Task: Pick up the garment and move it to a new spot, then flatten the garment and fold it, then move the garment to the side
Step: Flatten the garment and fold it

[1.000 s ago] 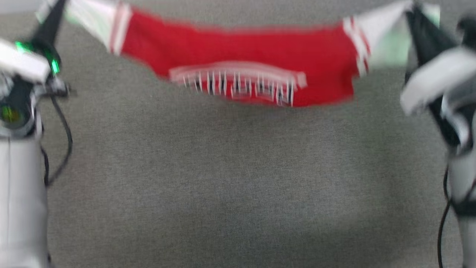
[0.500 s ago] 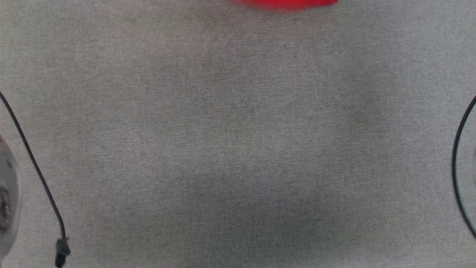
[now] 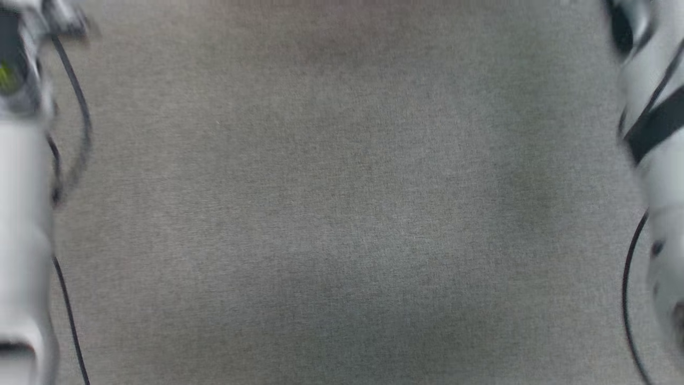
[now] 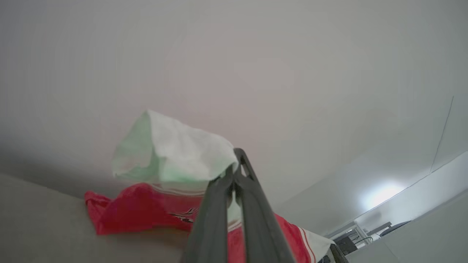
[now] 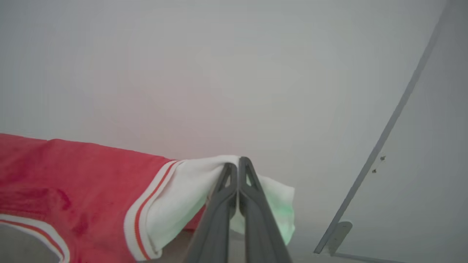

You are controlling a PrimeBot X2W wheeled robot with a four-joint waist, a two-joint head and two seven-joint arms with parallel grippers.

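The left gripper (image 4: 236, 162) pinches one white sleeve (image 4: 175, 157) of the soft red short-sleeved shirt (image 5: 73, 175); the right gripper (image 5: 238, 166) pinches the other; best to lower both evenly, cloth taut.

surface: grey woven cloth (image 3: 342, 214), plain all over
wall: pale wall (image 5: 219, 54), a thin grey strip (image 5: 387, 128) slanting across it
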